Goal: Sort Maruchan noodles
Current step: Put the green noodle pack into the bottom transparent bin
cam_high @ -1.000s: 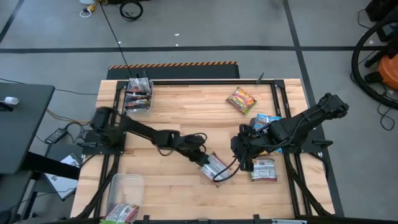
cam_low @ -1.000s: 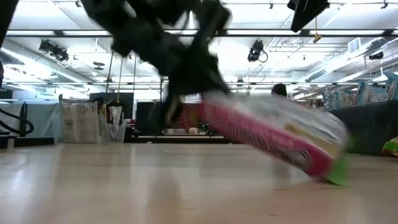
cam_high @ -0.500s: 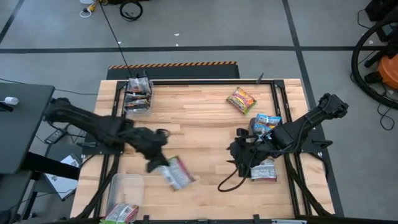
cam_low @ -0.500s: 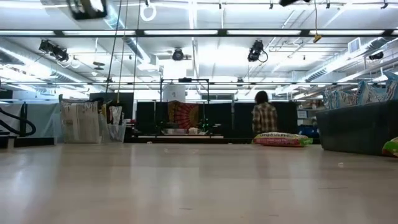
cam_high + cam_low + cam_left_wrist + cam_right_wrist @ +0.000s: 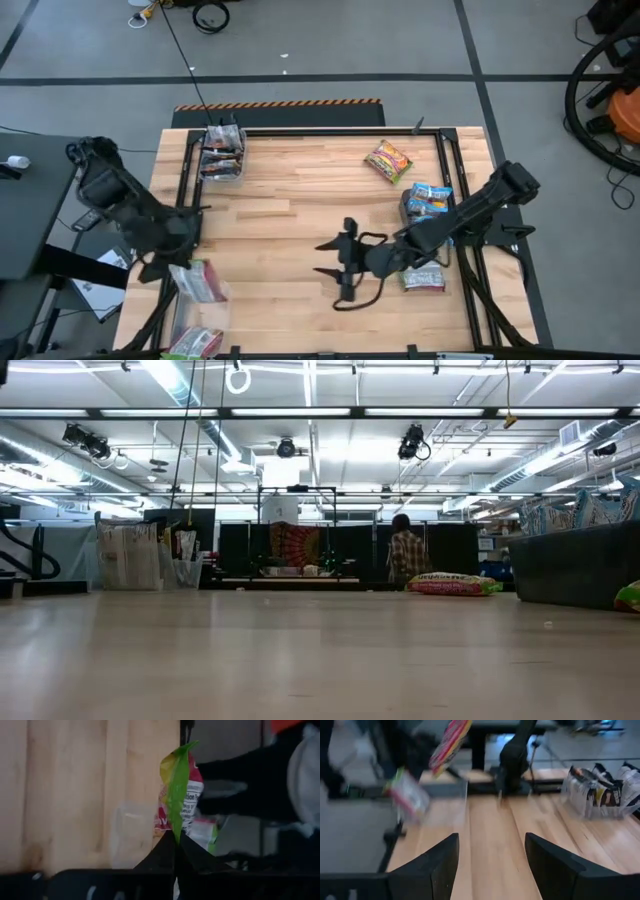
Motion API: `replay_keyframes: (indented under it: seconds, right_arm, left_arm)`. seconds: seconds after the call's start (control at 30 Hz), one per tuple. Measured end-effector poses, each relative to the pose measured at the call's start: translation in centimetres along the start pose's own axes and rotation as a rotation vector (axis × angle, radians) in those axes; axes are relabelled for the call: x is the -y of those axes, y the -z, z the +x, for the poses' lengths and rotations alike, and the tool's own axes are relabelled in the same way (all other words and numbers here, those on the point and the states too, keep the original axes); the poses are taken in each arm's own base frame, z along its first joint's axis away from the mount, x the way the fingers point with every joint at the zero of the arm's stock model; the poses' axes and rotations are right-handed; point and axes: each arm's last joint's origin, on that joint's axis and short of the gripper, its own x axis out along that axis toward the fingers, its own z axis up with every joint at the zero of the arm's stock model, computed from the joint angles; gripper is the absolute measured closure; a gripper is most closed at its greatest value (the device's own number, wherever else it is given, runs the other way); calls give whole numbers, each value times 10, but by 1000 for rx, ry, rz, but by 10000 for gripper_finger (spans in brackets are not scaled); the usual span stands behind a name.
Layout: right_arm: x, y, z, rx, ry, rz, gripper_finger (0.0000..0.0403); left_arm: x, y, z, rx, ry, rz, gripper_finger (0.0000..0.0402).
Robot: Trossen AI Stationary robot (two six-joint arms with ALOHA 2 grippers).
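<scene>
From above, the left pincer [image 5: 172,268] is clamped on a pink-and-green noodle packet [image 5: 200,282] over the clear bin [image 5: 180,318] at the worktop's [image 5: 290,190] near-left corner, where another packet [image 5: 197,343] already lies. A second clear bin [image 5: 222,158] at the far-left corner holds dark packets. The right pincer [image 5: 342,262] hangs over the near middle of the worktop with its fingers spread apart and nothing between them. Toward the right edge lie a yellow-red packet [image 5: 388,160], a blue-white packet [image 5: 428,198] and a green-white packet [image 5: 424,276] partly under the right arm. The level view shows bare worktop, one packet [image 5: 454,584] lying far off on it, and a person [image 5: 405,555] standing in the room behind. The left wrist view shows the two dark fingers [image 5: 160,855] pressed together on the packet's [image 5: 178,800] green edge, the bin [image 5: 131,837] beneath it. The right wrist view shows its two fingers [image 5: 437,865] well apart, the held packet [image 5: 409,795] and the far bin of dark packets [image 5: 600,790] beyond.
</scene>
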Motion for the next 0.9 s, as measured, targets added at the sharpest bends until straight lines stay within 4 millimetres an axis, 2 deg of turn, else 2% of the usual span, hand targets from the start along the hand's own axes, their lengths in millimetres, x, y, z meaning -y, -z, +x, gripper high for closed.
replay_keyframes:
  seconds: [0.13,0.27,0.43,0.7,0.9]
  right_arm:
    - [-7,11,22,50,57,118,171]
    - [-14,28,39,28,80,216,171]
    - [-19,45,50,-15,85,237,171]
    - [-12,43,53,-40,73,210,171]
    - [-7,40,55,-61,9,193,171]
  left_arm:
    - [6,13,12,-50,-110,21,400]
    - [15,24,42,-98,-233,51,400]
    - [33,34,78,-181,-345,100,400]
    - [50,51,126,-211,-523,77,400]
    - [52,56,149,-165,-629,16,400]
